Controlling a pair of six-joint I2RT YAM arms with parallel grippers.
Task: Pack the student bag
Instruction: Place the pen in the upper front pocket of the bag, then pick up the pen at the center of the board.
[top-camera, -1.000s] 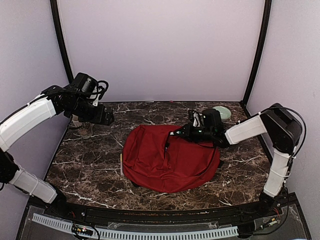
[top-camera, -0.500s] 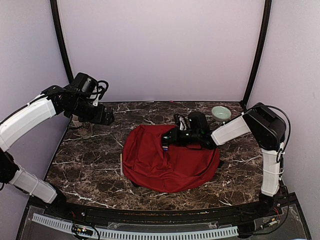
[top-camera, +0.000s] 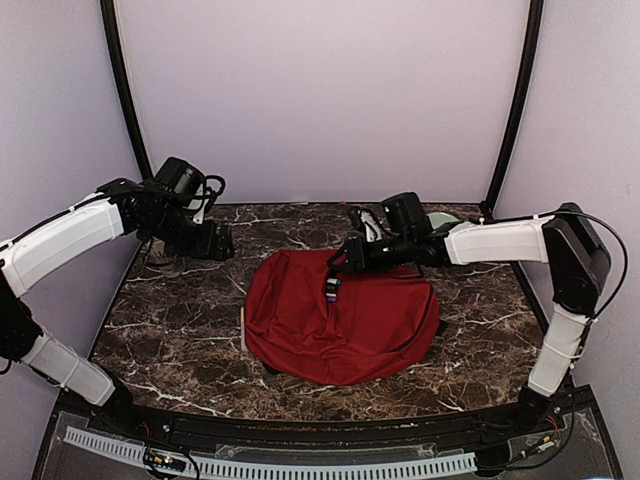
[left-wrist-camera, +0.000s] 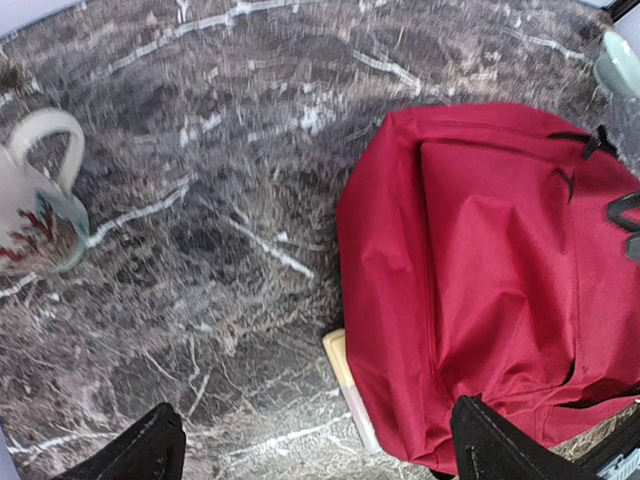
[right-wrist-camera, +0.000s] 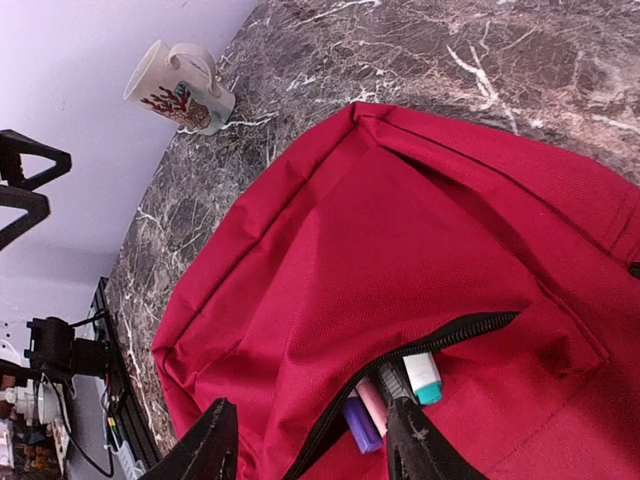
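Note:
The student bag (top-camera: 340, 318) lies flat mid-table, a big red backpack. Its front pocket zip (right-wrist-camera: 450, 332) gapes, and purple, pink and teal-capped markers (right-wrist-camera: 385, 400) poke out of the slit. My right gripper (right-wrist-camera: 310, 445) hovers open just over that pocket with its fingers spread; the markers lie by its right finger (right-wrist-camera: 415, 440), not clamped. From above, the right gripper (top-camera: 336, 266) sits at the bag's far edge, the markers (top-camera: 331, 290) just below it. My left gripper (top-camera: 216, 242) hangs wide open and empty above the table left of the bag (left-wrist-camera: 500, 270).
A white mug (left-wrist-camera: 40, 205) with a red pattern stands at the far left, also in the right wrist view as the mug (right-wrist-camera: 178, 90). A pale green bowl (top-camera: 444, 222) sits at the back right. A beige flat strip (left-wrist-camera: 350, 385) sticks out from under the bag's left edge.
The right gripper opened and let go of the markers, which now rest in the bag's pocket; its arm stretched out toward the left. The left arm shifted slightly right.

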